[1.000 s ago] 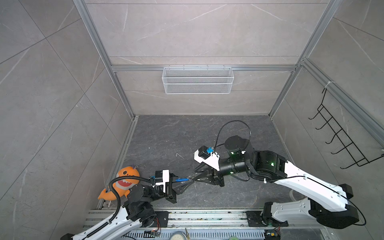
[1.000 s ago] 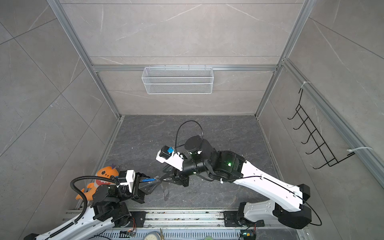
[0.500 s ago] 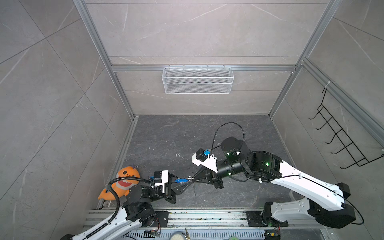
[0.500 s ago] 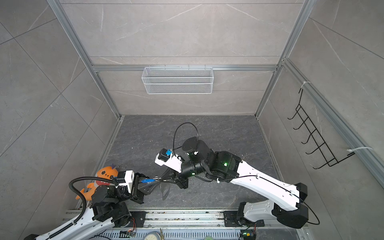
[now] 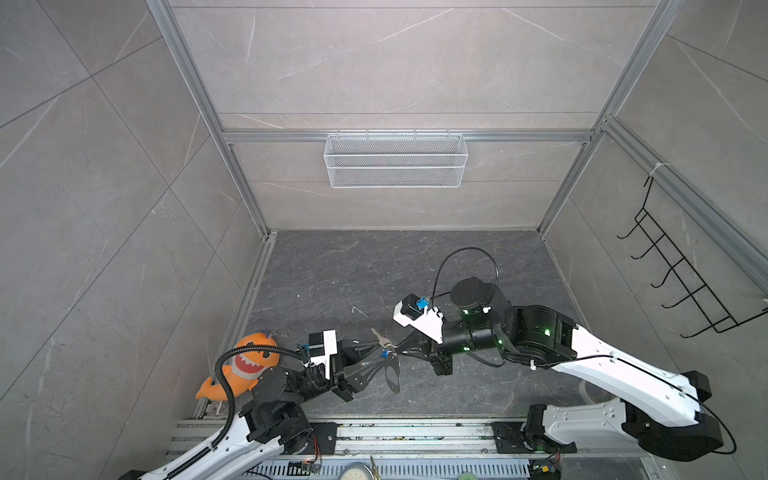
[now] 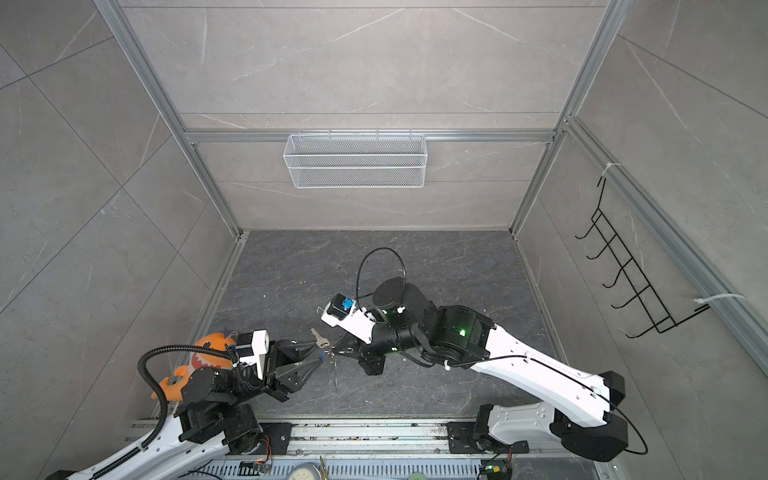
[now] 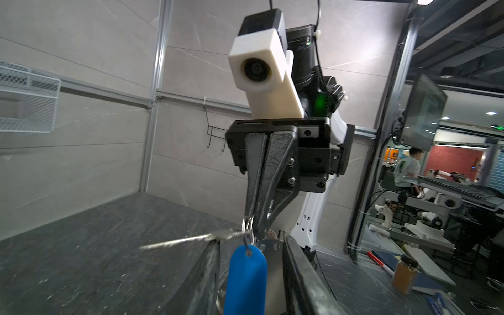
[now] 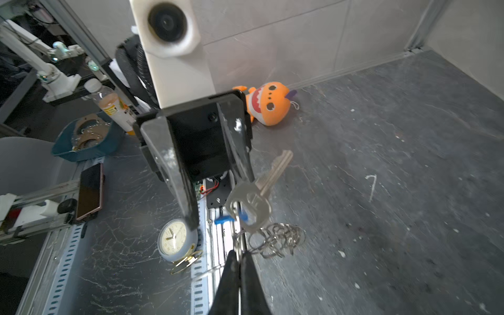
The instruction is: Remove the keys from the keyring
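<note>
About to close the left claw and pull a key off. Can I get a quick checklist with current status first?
1. Right claw shut on the small ring of the keyring: ok.
2. Left claw open, ready to close: ok.
3. Blue tag inside the open left claw: ok.
4. Silver key inside the left claw too: not ok, it sticks out past one side.
5. Chain clear of both claws: cannot tell.
6. Red-tagged key located: not ok, none in view.
</note>
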You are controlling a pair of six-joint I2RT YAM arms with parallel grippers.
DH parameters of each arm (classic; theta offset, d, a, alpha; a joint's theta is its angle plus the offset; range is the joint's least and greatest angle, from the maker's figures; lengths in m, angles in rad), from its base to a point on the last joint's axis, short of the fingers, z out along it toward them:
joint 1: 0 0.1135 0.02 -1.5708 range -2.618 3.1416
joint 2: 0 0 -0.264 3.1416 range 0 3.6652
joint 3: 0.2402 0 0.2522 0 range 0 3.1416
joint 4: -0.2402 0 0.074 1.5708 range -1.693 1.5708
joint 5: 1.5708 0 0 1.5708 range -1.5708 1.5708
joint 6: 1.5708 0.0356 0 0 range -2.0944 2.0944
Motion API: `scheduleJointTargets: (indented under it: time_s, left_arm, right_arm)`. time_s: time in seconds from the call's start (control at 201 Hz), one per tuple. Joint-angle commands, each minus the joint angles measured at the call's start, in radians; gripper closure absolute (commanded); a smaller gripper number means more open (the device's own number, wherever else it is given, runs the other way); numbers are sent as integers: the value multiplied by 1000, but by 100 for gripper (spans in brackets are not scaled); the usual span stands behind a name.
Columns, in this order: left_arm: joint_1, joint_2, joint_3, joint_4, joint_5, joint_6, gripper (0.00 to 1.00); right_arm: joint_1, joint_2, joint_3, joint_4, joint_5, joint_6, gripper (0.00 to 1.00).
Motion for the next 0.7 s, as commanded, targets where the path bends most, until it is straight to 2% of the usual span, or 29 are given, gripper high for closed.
scheduleJointTargets:
  time_s: [0.0,0.085,0.154,0.229,0.289,0.438,0.697]
  left_arm:
    - [-3,-69,73,-140,-153,-19,59]
    - [-3,-129,106,-280,-263,-39,53]
    - [-3,-125,146,-356,-276,-36,47]
    - [-3,-34,223,-424,-192,-13,47]
    - [-2,60,288,-469,-111,9,52]
    - [-3,272,389,-507,68,51,57]
    - [-3,317,405,-495,159,63,56]
  right_arm:
    - [0,-53,-19,-76,108,28,100]
    - [0,-69,-29,-108,132,30,100]
    - [0,-72,-36,-127,130,26,100]
    - [0,-66,-34,-143,119,16,100]
    - [0,-61,-34,-146,108,8,100]
    - [0,-59,-38,-138,71,-13,100]
    - [0,-86,-70,-106,69,-14,100]
